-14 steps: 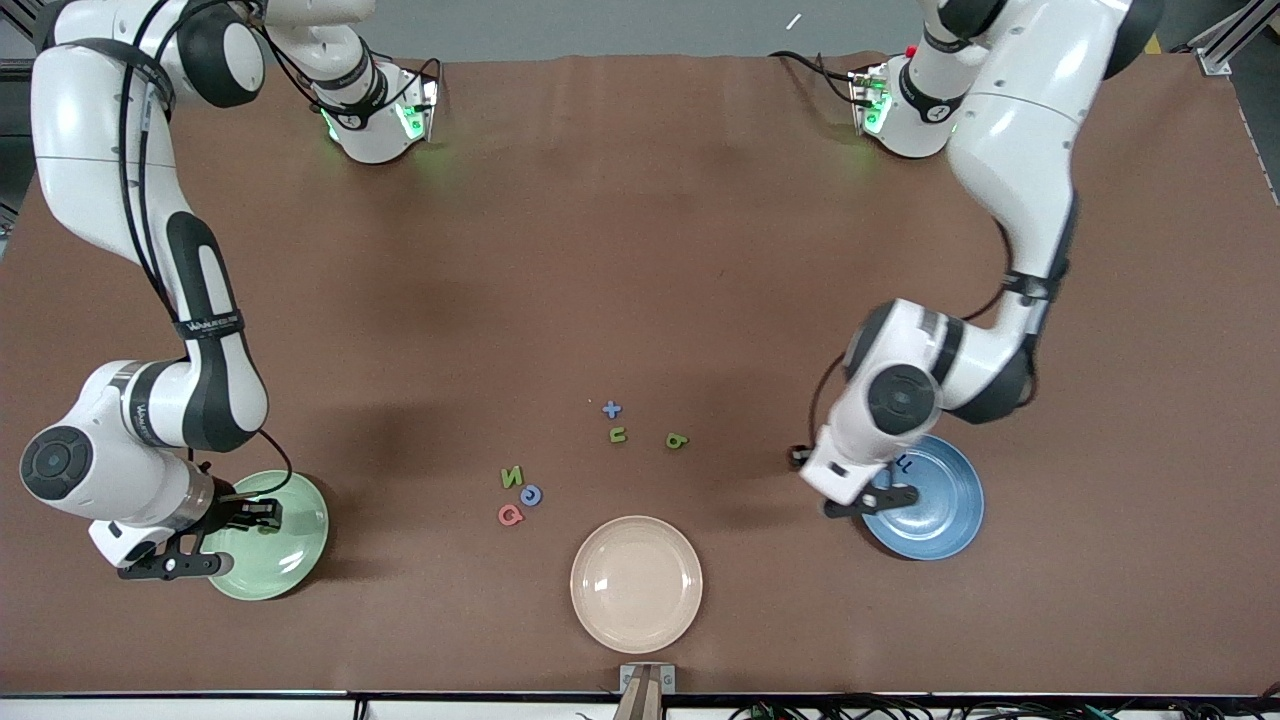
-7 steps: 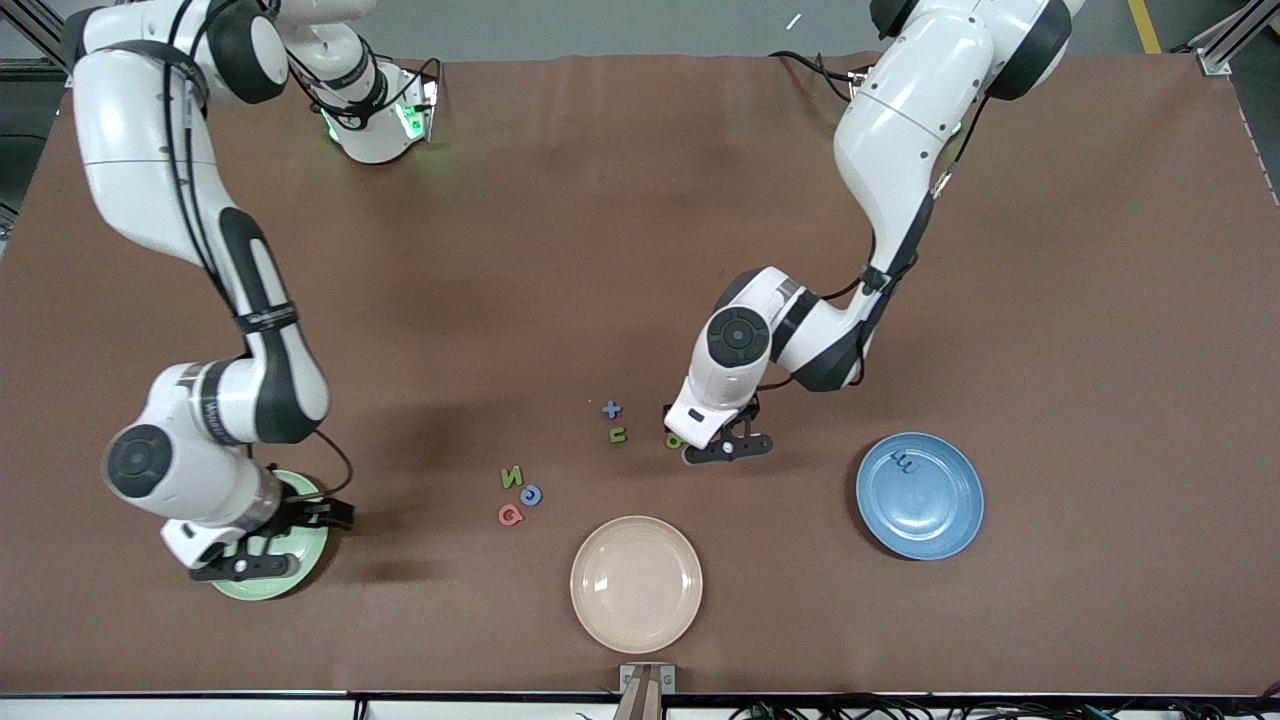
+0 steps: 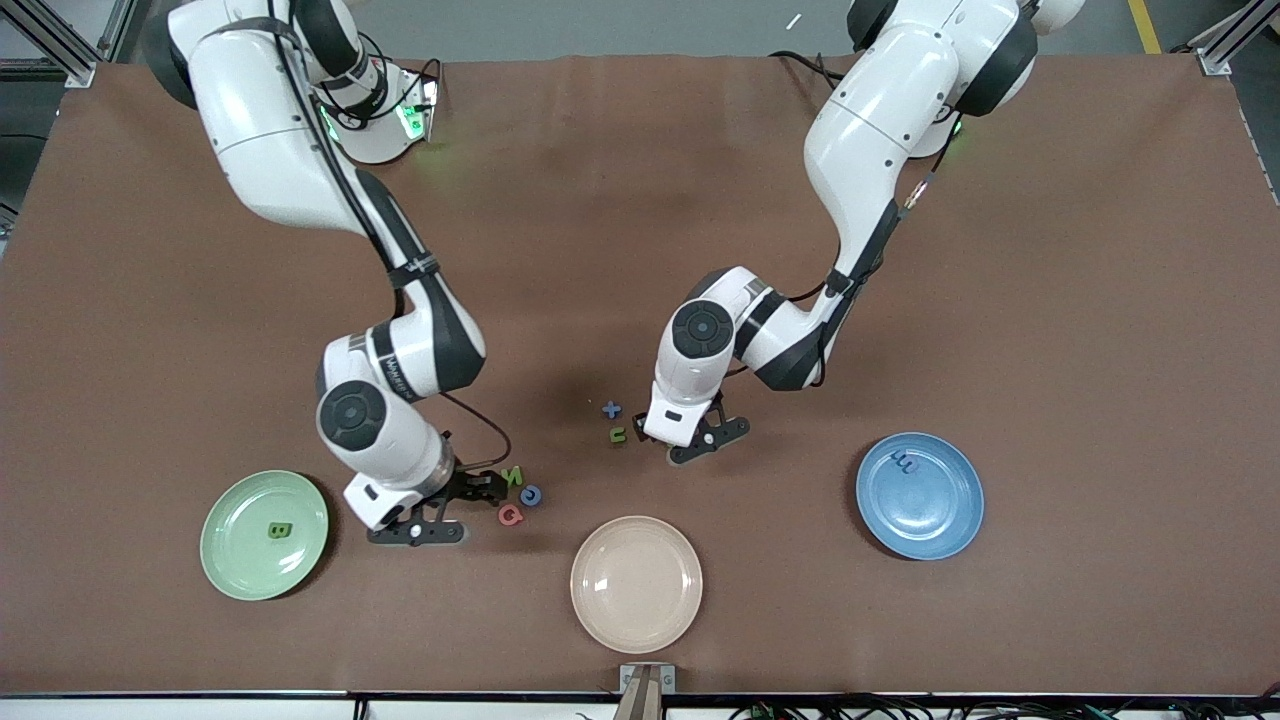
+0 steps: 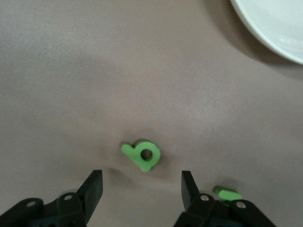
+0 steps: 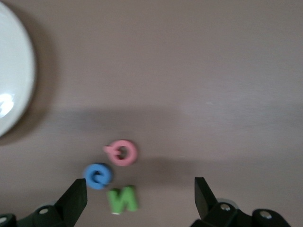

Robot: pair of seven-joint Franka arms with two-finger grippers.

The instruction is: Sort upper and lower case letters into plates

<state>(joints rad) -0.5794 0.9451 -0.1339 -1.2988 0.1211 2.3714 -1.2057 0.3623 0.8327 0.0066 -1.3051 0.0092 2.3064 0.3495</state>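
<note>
Nearest the front camera, the cream plate (image 3: 636,584) is lying bare and is playing no part in the sorting. A little farther in, both arms are now working the middle of the tabletop (image 3: 640,250), having swung away from the plates they were hanging over a second ago. The mint green plate (image 3: 264,535), at the right arm's end, is now showing a green letter B (image 3: 279,530) lying in it, and the blue plate (image 3: 920,495), at the left arm's end, is holding a small blue letter (image 3: 906,463), so two of the letters appear to be sorted. The right gripper (image 3: 490,488) is arriving at the cluster of the green N (image 5: 122,199), the blue G (image 5: 98,176) and the pinkish-red Q (image 5: 121,152), its fingers (image 5: 75,197) spread wide and empty, with all three capitals lying between them in the right wrist view. The left gripper (image 4: 142,187) is dropping over the round green lower-case letter (image 4: 142,154), its fingers open on either side of it and seemingly narrowing, not yet touching it. Just beside it lie the green n (image 3: 618,434) and, farther from the camera, the blue plus-shaped letter (image 3: 612,409). Judging from this, each arm is starting its next pick, with six letters still loose on the tabletop.
</note>
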